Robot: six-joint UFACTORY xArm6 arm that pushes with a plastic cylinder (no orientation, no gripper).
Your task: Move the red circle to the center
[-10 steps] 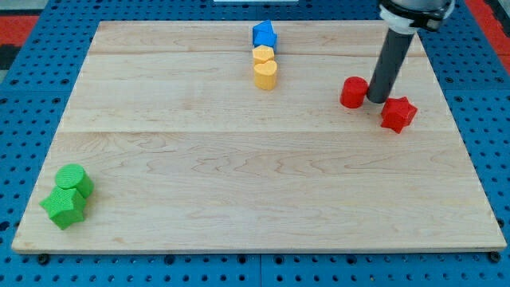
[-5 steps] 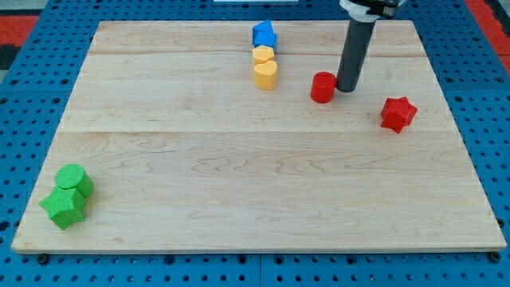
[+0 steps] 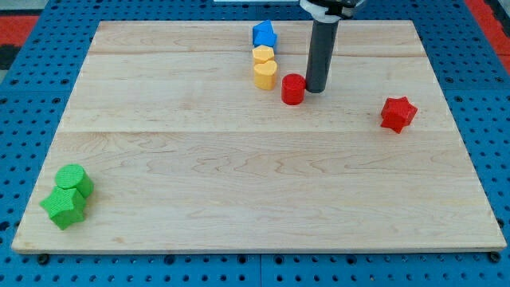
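Observation:
The red circle is a short red cylinder on the wooden board, above the middle, just right of the yellow blocks. My tip is the lower end of the dark rod and touches the red circle's right side. The rod rises to the view's top.
A blue block, a yellow block and a yellow heart-like block form a column left of the red circle. A red star lies at the right. Two green blocks sit at the bottom left corner.
My tip has moved left and slightly up, pushing the red circle left from beside the red star to beside the yellow blocks. The red star stayed put.

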